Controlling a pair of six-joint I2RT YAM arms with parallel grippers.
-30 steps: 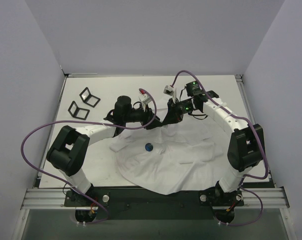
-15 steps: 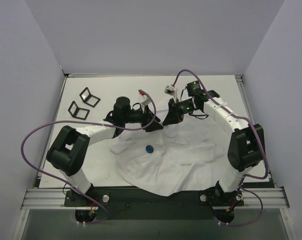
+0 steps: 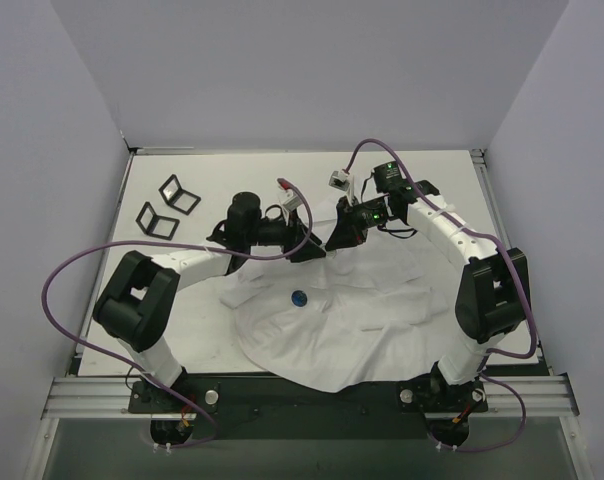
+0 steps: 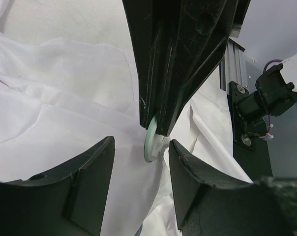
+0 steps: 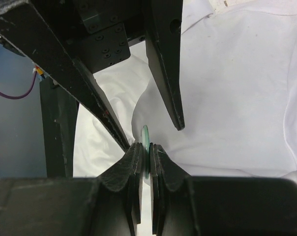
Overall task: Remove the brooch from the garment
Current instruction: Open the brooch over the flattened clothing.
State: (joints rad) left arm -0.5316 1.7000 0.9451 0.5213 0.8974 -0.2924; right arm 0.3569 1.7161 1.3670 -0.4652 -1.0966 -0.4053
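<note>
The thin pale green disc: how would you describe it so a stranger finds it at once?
Find the large white thin-fabric shirt; at its far edge two black claws meet. The right claw pinches the thin pale green disc, between the open fingers of the left claw. It alone is green and round among white cloth and black fingers.

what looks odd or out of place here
The garment lies rumpled, not flat, its fabric bunched where the right gripper pinches a thin pale green disc. Nothing looks spilled or broken.
</note>
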